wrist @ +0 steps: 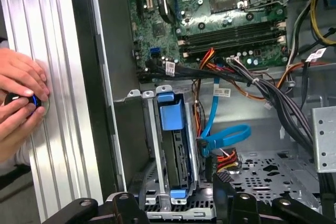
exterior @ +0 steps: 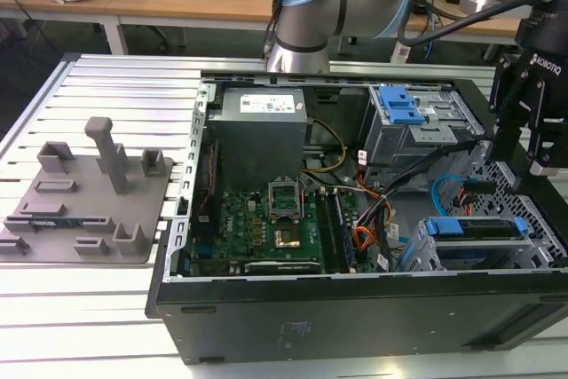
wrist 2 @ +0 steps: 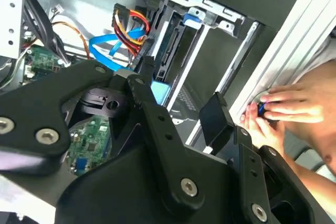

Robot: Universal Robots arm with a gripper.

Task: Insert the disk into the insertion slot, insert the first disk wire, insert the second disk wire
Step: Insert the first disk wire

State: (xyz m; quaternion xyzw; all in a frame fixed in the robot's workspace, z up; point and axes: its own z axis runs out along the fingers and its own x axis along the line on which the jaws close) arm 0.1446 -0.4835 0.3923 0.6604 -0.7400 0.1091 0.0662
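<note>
Finds the flat silver hard drive in its bright blue plastic carrier (wrist: 174, 156) already seated in the grey perforated sheet-metal drive bay (wrist: 152, 145); counts that step as done. Sees the thin red, orange and black wire bundle (wrist: 228, 158) and the flat light-blue looping cable (wrist: 231, 132) both ending just beside the drive's edge, yet cannot tell plugged from loose. Hovers near that bay with the black claw (exterior: 522, 159) spread wide, gripping nothing.

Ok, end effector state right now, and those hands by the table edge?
End effector: open, holding nothing.
Person's hands: holding a small dark object with a blue light.
</note>
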